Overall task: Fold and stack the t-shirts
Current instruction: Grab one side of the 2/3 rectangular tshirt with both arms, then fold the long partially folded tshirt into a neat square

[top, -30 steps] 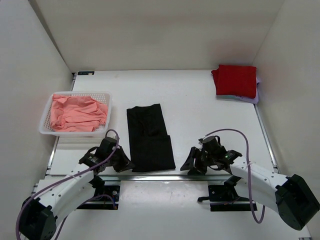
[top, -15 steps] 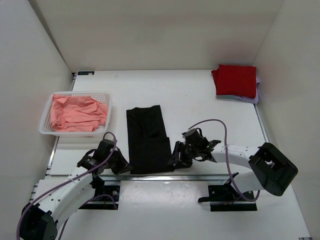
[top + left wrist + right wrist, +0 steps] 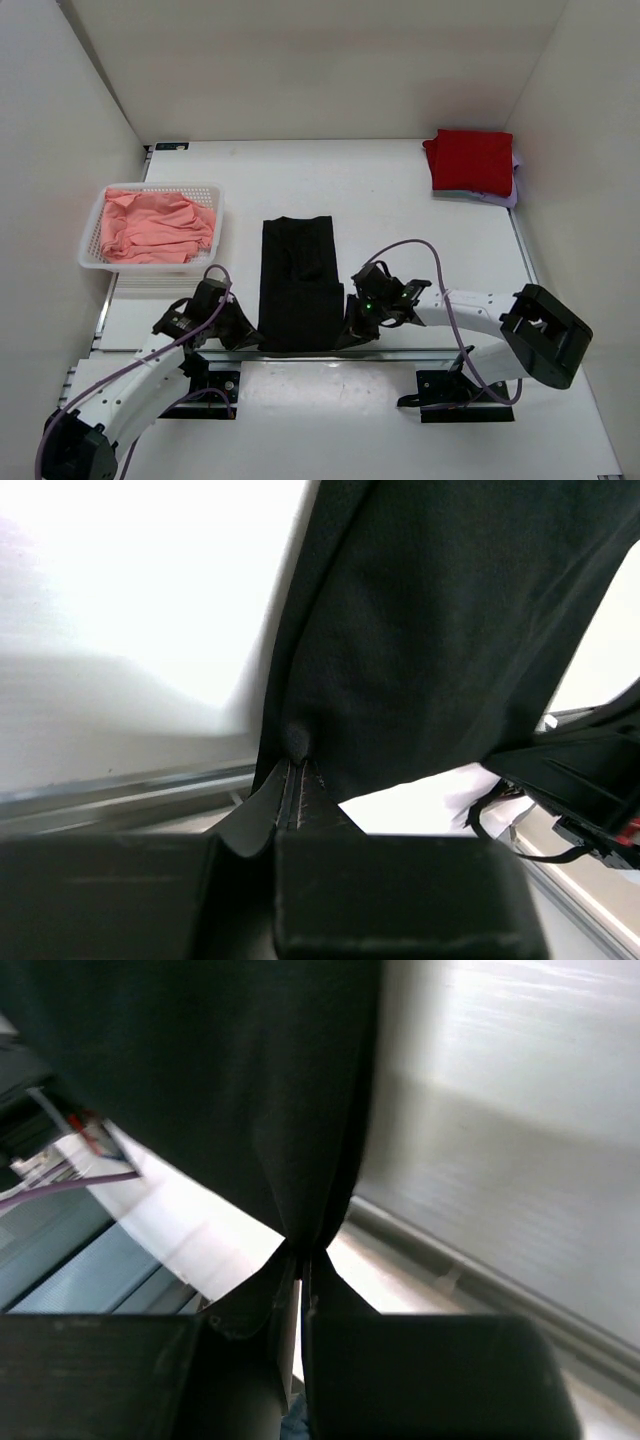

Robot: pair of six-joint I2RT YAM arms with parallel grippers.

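The black t-shirt (image 3: 298,285) lies as a long folded strip in the middle of the table, its near end at the front edge. My left gripper (image 3: 250,340) is shut on the strip's near left corner, where cloth (image 3: 450,630) bunches at the closed tips of the gripper (image 3: 295,765). At the near right corner my right gripper (image 3: 346,336) is shut as well, and black cloth (image 3: 220,1080) hangs from its closed tips (image 3: 300,1255). A folded red t-shirt (image 3: 470,160) rests on a pale lilac one (image 3: 512,192) at the far right. Salmon-pink t-shirts (image 3: 155,225) fill the basket.
A white mesh basket (image 3: 93,228) stands at the left of the table. Metal rails (image 3: 300,352) run along the front edge between the two arm bases. White walls close in the left, back and right sides.
My right gripper has swung left to the black t-shirt's near right corner and shut on it. The strip now looks straighter. The left gripper has stayed shut on its corner.
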